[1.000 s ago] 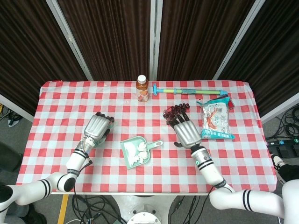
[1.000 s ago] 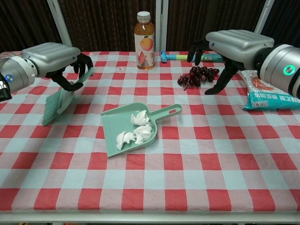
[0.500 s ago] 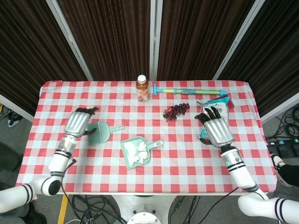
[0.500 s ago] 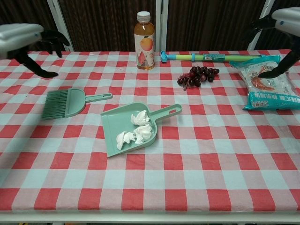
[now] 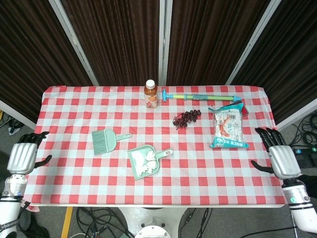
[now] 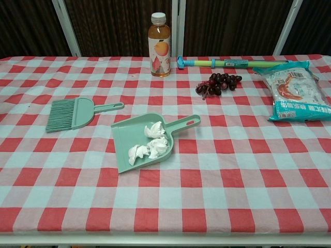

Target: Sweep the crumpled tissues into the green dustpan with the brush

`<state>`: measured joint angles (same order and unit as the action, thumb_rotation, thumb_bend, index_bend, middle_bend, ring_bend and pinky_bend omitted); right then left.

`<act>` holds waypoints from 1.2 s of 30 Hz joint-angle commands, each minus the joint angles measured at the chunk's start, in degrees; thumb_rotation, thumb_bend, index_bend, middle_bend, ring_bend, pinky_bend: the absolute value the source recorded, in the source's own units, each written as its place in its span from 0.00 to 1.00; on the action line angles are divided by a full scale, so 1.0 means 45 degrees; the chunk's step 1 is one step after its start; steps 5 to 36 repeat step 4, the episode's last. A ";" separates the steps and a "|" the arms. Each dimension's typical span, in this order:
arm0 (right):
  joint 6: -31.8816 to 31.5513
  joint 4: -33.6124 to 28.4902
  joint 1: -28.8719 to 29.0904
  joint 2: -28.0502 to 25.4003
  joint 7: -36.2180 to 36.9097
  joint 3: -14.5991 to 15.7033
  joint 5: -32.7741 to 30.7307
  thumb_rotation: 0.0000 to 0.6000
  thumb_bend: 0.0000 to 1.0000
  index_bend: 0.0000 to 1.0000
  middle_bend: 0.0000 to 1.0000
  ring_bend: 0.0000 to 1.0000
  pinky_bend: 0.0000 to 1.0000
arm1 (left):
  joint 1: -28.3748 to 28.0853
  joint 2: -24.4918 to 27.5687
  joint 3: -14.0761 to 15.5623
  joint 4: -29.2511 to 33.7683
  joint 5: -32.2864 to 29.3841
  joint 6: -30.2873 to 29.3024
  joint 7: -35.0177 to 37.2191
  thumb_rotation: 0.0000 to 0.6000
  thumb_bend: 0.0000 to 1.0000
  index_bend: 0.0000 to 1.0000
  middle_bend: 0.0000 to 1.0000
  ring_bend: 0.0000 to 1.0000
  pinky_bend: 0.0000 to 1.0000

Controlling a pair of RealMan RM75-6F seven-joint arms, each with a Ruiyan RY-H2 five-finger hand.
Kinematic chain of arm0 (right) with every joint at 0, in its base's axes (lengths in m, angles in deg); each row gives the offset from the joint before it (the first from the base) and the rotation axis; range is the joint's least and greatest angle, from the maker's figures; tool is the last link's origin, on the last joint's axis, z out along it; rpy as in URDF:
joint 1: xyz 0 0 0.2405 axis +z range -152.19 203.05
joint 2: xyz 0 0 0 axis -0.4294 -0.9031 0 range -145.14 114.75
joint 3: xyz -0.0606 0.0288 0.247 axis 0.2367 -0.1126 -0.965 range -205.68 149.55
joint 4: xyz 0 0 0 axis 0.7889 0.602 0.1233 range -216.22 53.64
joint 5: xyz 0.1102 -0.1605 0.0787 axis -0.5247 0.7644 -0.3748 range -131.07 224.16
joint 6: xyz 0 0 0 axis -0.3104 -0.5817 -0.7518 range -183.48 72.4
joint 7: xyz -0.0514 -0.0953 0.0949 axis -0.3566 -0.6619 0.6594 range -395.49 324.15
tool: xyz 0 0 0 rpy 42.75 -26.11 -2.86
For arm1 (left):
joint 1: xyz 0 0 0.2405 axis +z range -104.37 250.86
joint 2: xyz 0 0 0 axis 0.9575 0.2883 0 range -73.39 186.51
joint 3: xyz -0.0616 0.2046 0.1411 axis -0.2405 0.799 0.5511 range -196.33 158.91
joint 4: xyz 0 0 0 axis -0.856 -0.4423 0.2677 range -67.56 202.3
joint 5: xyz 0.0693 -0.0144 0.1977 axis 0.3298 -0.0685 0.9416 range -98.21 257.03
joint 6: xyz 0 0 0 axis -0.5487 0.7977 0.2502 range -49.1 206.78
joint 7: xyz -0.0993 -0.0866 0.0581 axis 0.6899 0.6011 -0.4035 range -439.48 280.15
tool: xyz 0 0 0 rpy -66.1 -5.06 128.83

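Off both table ends: my left hand (image 5: 22, 156) hangs past the left edge, fingers spread, empty. My right hand (image 5: 280, 157) hangs past the right edge, likewise splayed, holding nothing. Head view only shows the hands; chest view has neither. Brush (image 6: 73, 113) lies flat on cloth, bristles left, handle toward the green dustpan (image 6: 133, 145). Dustpan sits mid-table w/ crumpled tissues (image 6: 150, 144) inside; chest view resolves them as separate wads, head view just a white patch.
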<state>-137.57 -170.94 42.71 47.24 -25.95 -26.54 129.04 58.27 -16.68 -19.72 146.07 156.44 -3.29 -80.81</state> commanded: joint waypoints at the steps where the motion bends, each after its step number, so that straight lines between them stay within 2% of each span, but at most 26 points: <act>1: -0.1266 0.0503 -0.1119 0.0020 0.0714 0.0356 0.0623 1.00 0.09 0.03 0.09 0.00 0.00 | 0.1031 0.0316 0.0471 0.0550 0.0368 -0.1112 0.0101 1.00 0.20 0.20 0.30 0.23 0.23; 4: -0.1786 0.0733 -0.1614 0.0188 0.0888 0.0434 0.0889 1.00 0.10 0.03 0.09 0.00 0.00 | 0.1549 0.0376 0.0700 0.0896 0.0523 -0.1481 0.0098 1.00 0.19 0.21 0.30 0.23 0.22; 36: -0.1786 0.0733 -0.1614 0.0188 0.0888 0.0434 0.0889 1.00 0.10 0.03 0.09 0.00 0.00 | 0.1549 0.0376 0.0700 0.0896 0.0523 -0.1481 0.0098 1.00 0.19 0.21 0.30 0.23 0.22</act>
